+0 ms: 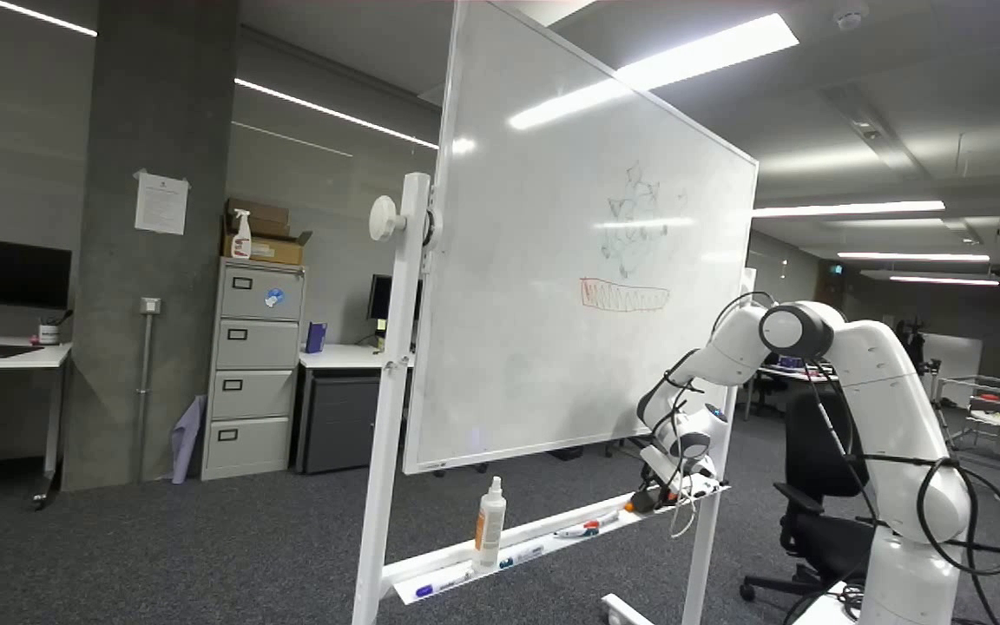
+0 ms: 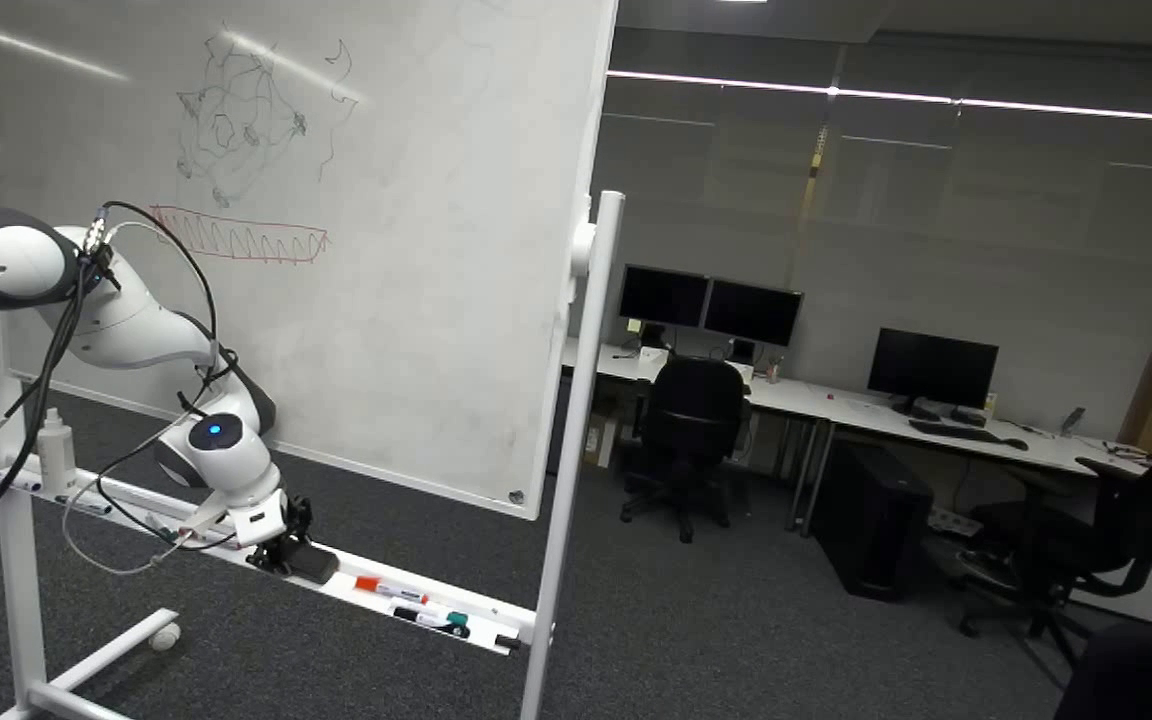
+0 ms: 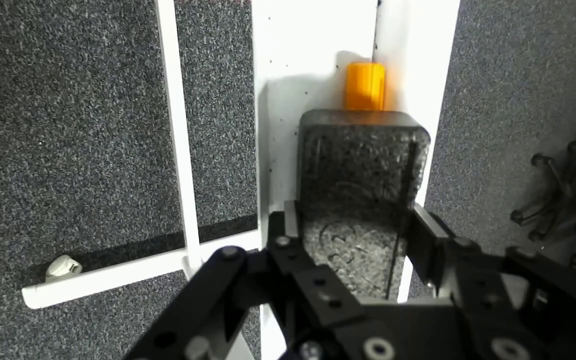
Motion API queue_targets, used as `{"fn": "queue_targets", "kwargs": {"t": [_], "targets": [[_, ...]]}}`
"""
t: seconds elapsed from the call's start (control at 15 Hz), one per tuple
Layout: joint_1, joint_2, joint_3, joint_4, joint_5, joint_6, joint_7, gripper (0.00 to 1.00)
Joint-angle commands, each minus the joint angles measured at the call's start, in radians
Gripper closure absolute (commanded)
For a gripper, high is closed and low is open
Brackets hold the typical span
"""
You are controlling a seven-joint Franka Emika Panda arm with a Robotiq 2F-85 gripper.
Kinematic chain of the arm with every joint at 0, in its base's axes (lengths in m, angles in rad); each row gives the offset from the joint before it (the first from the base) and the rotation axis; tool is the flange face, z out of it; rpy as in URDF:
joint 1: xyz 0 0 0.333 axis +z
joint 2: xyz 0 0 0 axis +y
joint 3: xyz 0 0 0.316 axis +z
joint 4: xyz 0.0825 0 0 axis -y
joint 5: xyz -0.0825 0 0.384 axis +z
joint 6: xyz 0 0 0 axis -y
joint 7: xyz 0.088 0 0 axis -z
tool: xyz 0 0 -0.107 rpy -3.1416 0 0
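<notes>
One black block [image 3: 358, 170] is clamped between the two fingers [image 3: 290, 220] of the gripper [image 3: 357, 222], which are closed to its width. The block is located at one white tray [image 3: 313, 30]. In the wrist view, one orange cap [image 3: 364, 86] is seen at 12 o'clock of it. In an exterior view, one bottle [image 2: 58, 460] is placed at 10 o'clock, and at least three markers [image 2: 401, 592] are seen toward 4 o'clock.

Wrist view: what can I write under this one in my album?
Robot gripper hugging a dark block at the white tray, with an orange piece peeking out past the block's end.
</notes>
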Motion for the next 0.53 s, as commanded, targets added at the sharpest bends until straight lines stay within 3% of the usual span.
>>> {"fn": "queue_targets", "kwargs": {"t": [0.0, 0.47], "targets": [[0.009, -0.036, -0.005, -0.015, 0.012, 0.027, -0.022, 0.7], [0.027, -0.143, -0.002, -0.156, -0.049, 0.076, -0.027, 0.7]]}}
